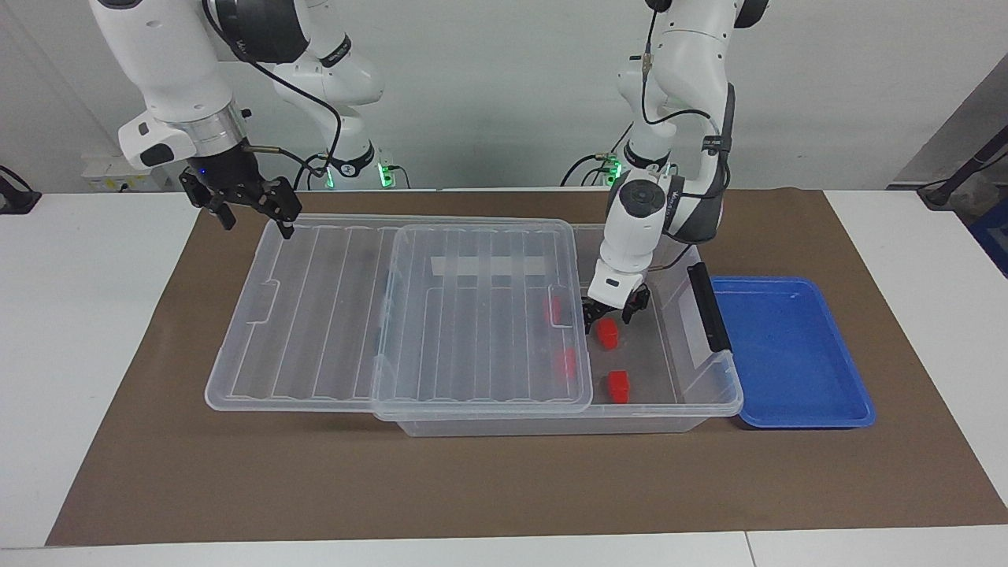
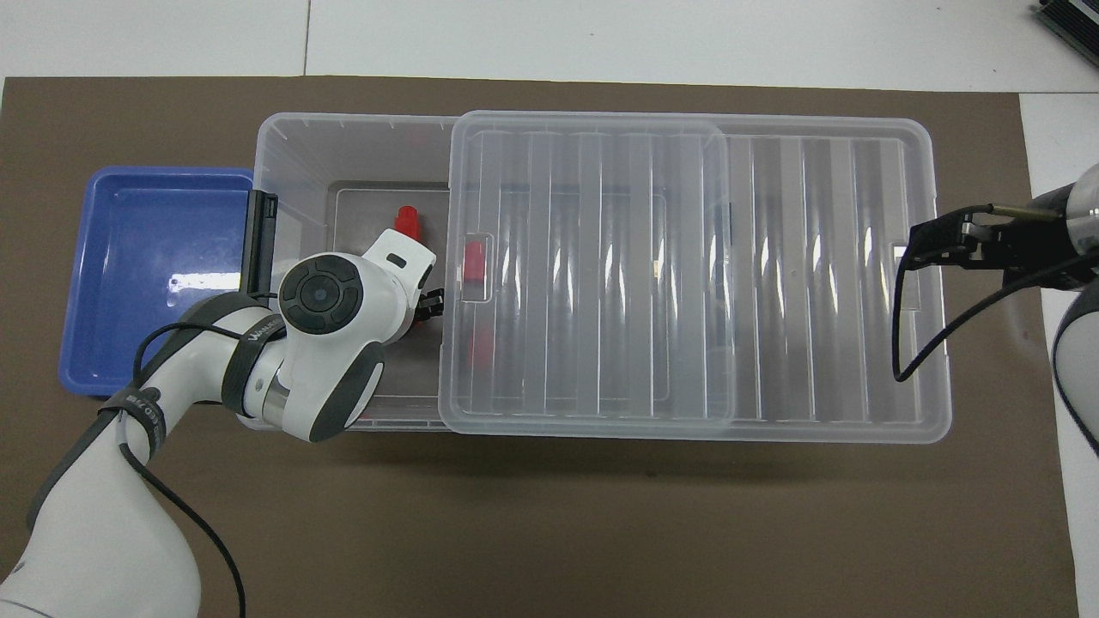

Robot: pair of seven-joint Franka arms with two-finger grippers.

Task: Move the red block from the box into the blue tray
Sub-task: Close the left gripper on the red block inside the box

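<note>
Red block point(image 1: 606, 332) under left gripper point(image 1: 607, 315), beside lid point(image 1: 441, 315) edge

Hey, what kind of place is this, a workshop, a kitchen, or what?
Most likely a robotics lab set up for manipulation trials. Two arms stand at a plain white table covered by a brown mat, and the only items are staged props: a clear box, red blocks and a blue tray.

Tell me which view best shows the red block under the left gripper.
The facing view: the red block lies in plain sight on the box floor, with the left gripper just above it, fingers spread. In the overhead view the left arm's wrist covers that block almost entirely.
</note>
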